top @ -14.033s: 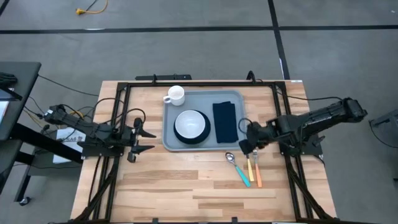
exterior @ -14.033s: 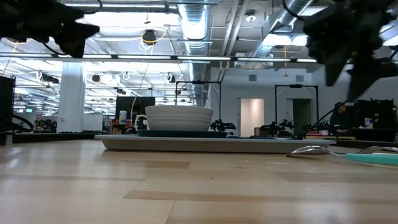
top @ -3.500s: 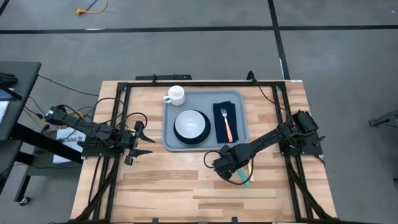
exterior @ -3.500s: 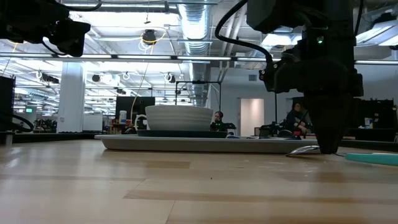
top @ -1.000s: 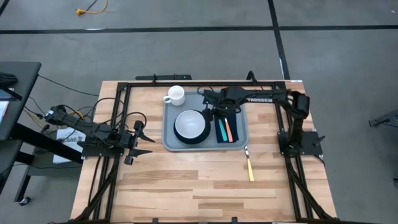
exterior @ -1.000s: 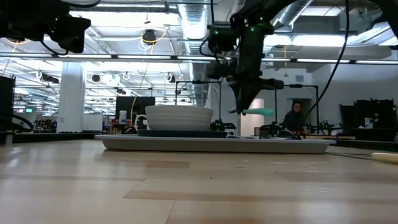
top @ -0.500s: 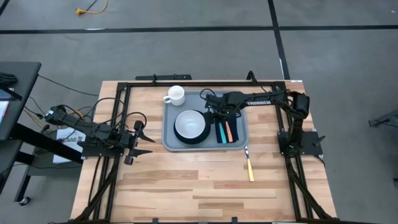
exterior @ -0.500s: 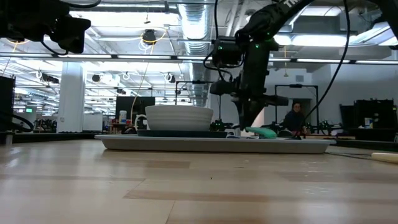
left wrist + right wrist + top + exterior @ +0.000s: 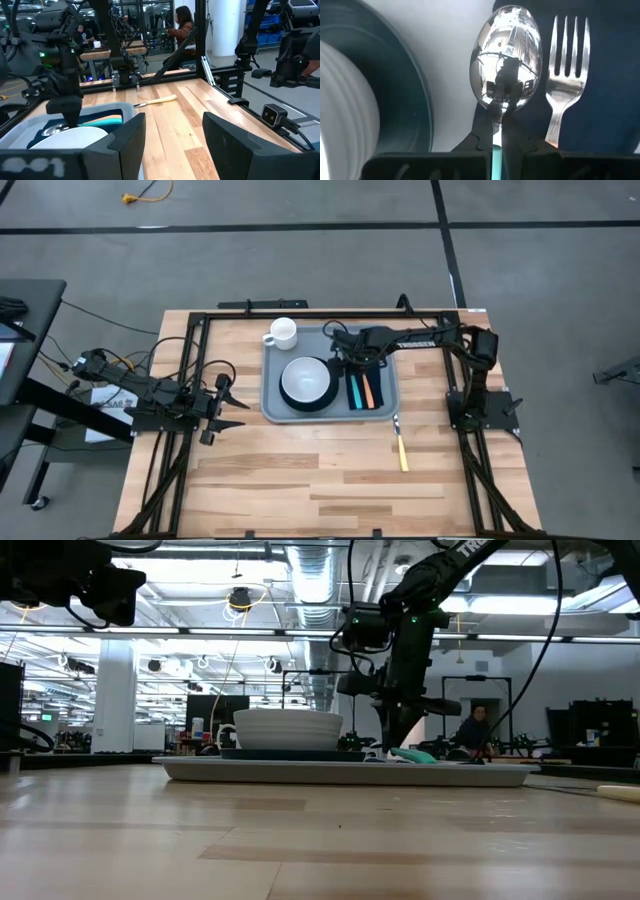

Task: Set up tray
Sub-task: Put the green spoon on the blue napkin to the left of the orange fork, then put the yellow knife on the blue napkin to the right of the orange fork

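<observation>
Currently the right gripper is pinched tight on the neck of a teal-handled steel spoon, held low over the large light grey-blue rectangular plastic tray near the far middle of the wooden table.

- Spoon — in the right wrist view its bowl lies over the edge of the dark navy folded napkin; the teal handle runs toward the tray's near edge, parallel with its neighbour. A second ago it hung clear above the tray; now it is down at napkin level, so the placing looks all but done and only the release seems left. Whether the spoon fully rests on the cloth cannot be told.
- Orange-handled steel fork — on the napkin, just beside the spoon, on the side away from the bowl; tines toward the tray's far edge.
- White ceramic bowl on a round dark teal plate — on the tray, beside the napkin.
- White ceramic mug — touching or overlapping the tray's far corner; which, cannot be told.
- Yellow-handled steel knife — on bare wood beyond the tray's near corner, not yet set; in my judgement the last piece outstanding.
- Left gripper — waiting well off to the tray's side, fingers partly open, empty.
</observation>
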Available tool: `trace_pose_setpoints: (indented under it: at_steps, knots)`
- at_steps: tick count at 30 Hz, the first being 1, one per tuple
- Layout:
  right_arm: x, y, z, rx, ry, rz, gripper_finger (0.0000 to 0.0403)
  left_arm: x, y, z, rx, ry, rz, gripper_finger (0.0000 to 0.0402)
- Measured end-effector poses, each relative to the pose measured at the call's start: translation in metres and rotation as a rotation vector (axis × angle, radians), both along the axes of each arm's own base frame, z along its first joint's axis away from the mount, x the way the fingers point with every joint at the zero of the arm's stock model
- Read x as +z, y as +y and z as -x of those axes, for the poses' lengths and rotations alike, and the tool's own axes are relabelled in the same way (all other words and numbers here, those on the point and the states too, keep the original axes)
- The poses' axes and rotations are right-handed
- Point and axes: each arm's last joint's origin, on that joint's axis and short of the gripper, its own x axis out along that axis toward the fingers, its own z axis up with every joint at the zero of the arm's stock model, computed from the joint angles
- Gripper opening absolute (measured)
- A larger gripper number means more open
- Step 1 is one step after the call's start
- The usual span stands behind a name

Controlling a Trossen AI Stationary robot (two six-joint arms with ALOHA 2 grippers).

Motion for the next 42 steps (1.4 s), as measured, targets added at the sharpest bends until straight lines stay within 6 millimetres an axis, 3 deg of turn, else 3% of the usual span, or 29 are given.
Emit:
trace_pose_setpoints:
  at_steps: [8, 17, 24, 36, 42]
  knots:
    - [0.0, -0.003, 0.001, 0.004, 0.0, 0.003, 0.0006, 0.0, 0.0, 0.0, 0.0, 0.0, 0.0, 0.0187]
    - [-0.033, -0.004, -0.008, 0.023, 0.061, -0.055, 0.0008, 0.0, 0.0, 0.0, -0.003, 0.003, -0.001, 0.0187]
    - [-0.032, -0.004, -0.007, 0.029, 0.056, -0.051, 0.001, 0.0, 0.0, 0.0, -0.005, 0.003, -0.001, 0.0187]
    - [-0.03, -0.003, -0.008, 0.04, 0.034, -0.076, 0.0096, 0.0, 0.0, 0.0, -0.005, 0.003, 0.0, 0.0187]
    - [-0.02, -0.001, -0.004, 0.045, 0.02, -0.091, 0.0123, 0.0, 0.0, 0.0, -0.005, 0.005, 0.01, 0.0187]
